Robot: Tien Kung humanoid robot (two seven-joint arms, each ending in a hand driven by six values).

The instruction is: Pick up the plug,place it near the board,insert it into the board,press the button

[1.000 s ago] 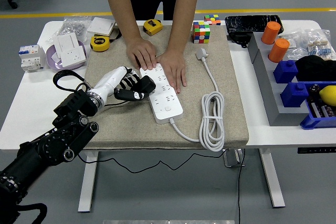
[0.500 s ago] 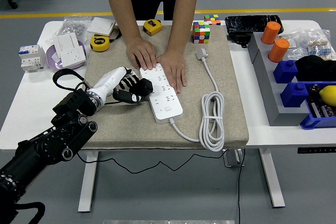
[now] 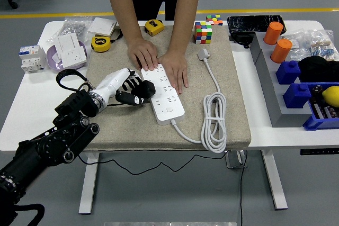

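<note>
A white power strip lies slanted on the beige mat. A person at the far side presses both hands flat on its far end. My left hand, white with black fingers, comes in from the lower left and is shut on a black plug. The plug sits right against the strip's left edge, about midway along it; whether its pins are in a socket is hidden. The strip's button shows near its near end. The strip's own white cable lies coiled to the right.
On the mat's back left corner is a yellow tape measure; left of the mat are a white socket on a purple roll and a breaker. Two colour cubes stand at the back. A grey rack with blue bins and orange cylinders is at the right.
My left hand with the plug has shifted only a little beside the strip's left edge. The person's hands have stayed on the strip.
</note>
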